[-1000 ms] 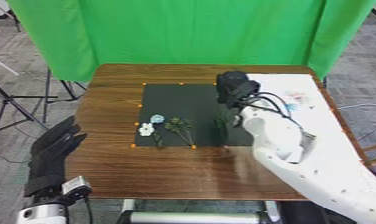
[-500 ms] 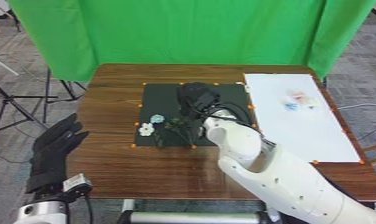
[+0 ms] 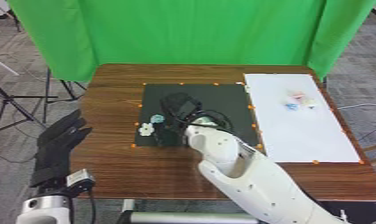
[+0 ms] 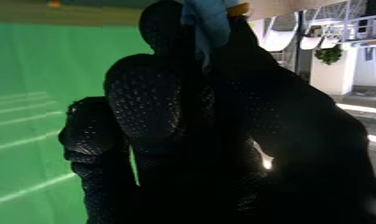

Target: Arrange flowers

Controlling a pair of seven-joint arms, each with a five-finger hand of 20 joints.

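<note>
The right hand (image 3: 179, 106) is over the dark mat (image 3: 225, 102) (inside its edges).

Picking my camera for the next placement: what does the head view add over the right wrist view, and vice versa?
Head view: left hand, white flower and blue flower on the dark mat, white board.
Right wrist view: soft blue piece pinched in the fingers, leafy plant in the background.
Both: right hand, green curtain.

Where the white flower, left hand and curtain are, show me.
White flower (image 3: 146, 130): head view, on its petals.
Left hand (image 3: 55, 149): head view, on its glove.
Curtain (image 3: 211, 35): head view, on its middle.
</note>
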